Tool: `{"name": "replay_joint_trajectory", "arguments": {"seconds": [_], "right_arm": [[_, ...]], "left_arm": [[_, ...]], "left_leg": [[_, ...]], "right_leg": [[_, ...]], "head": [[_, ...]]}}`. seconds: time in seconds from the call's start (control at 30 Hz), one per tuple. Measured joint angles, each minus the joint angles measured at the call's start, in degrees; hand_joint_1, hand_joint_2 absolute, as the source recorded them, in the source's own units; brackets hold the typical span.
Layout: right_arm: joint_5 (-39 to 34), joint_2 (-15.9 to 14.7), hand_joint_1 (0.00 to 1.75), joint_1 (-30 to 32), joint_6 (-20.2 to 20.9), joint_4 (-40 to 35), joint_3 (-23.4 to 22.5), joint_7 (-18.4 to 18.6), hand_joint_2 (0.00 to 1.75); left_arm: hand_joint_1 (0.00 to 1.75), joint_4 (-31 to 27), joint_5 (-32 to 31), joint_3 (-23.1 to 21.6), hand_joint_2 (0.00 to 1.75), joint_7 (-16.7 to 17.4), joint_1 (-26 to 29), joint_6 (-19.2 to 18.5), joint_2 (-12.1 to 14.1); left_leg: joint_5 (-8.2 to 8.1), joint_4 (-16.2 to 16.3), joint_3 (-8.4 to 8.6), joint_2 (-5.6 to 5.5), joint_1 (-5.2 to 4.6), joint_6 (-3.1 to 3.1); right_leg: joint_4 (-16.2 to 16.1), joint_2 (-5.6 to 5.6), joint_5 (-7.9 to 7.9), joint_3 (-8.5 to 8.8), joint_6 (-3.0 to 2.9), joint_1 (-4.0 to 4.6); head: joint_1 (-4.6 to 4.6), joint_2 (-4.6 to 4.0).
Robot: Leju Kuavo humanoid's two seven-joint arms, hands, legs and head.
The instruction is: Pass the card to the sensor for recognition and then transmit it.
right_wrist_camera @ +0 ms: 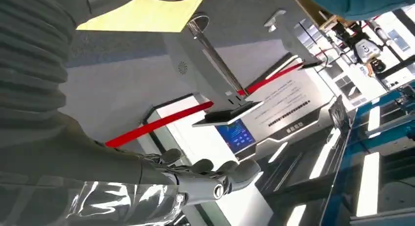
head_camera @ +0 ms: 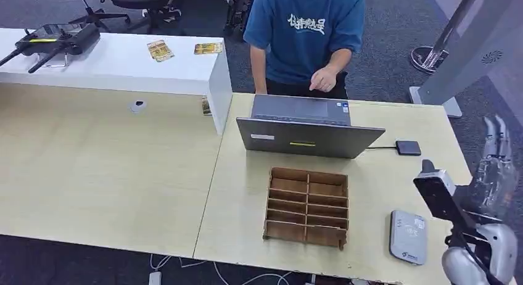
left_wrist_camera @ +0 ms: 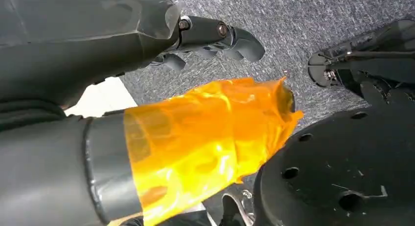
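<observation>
From the head view, a pale wooden table [head_camera: 395, 174] carries a brown wooden divided tray [head_camera: 307, 206] near its front edge, and to the right of that tray lies a grey rounded-rectangle card sensor [head_camera: 407, 236], close to the near right corner. Beyond the tray stands an open grey laptop [head_camera: 305, 129] with its back to the robot, and a small black box [head_camera: 408, 147] sits to its right on a cable. A person in a blue printed T-shirt [head_camera: 305, 32] stands at the far side, one hand over the laptop. The right hand [head_camera: 493, 168] is raised off the table's right edge, fingers extended and apart, holding nothing. No card can be made out on this table; two small yellow cards [head_camera: 160, 50] lie on the far white counter [head_camera: 123, 66]. In the left wrist view, the left hand [left_wrist_camera: 205, 37] hangs over grey carpet, its dark fingers extended and holding nothing, thumb wrapped in orange film. In the right wrist view, the right hand's fingers [right_wrist_camera: 215, 174] stretch out empty.
</observation>
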Motion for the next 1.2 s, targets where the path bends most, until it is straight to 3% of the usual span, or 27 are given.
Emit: {"name": "replay_joint_trajectory", "arguments": {"seconds": [0.3,0.53,0.67,1.2], "right_arm": [[0.0,-0.5,0.0,1.6,-0.2,-1.5,-0.4,-0.4,1.75],[-0.6,-1.2,0.0,15.1,-3.4,-9.9,-4.1,-5.7,1.75],[-0.1,-1.2,0.0,20.4,-4.1,-13.4,-4.6,-6.6,1.75],[0.4,-1.2,0.0,23.2,-4.2,-16.1,-5.5,-6.7,1.75]], "left_arm": [[0.0,0.0,0.6,0.4,0.0,0.0,0.0,0.0,-0.1],[0.0,0.0,3.2,0.8,0.0,-0.6,0.8,1.0,-1.4],[0.0,0.0,4.0,0.8,0.0,-0.7,0.8,1.2,-2.0],[0.0,0.0,4.1,0.8,0.0,-0.7,0.8,1.2,-2.2]], "left_leg": [[0.0,0.0,-0.01,-0.02,0.0,0.01],[-0.15,0.0,-0.09,-0.21,-0.01,0.06],[-0.16,0.0,-0.08,-0.19,-0.01,0.06],[-0.14,0.0,0.01,-0.13,-0.01,0.06]], "right_leg": [[0.0,-0.02,-0.01,-0.01,0.0,0.0],[-0.1,-0.21,-0.16,0.03,0.11,-0.01],[-0.1,-0.2,-0.17,0.02,0.11,-0.01],[0.0,-0.14,-0.16,0.09,0.1,-0.01]], "head": [[0.02,0.0],[0.0,0.0],[0.02,0.0],[0.0,0.0]]}}
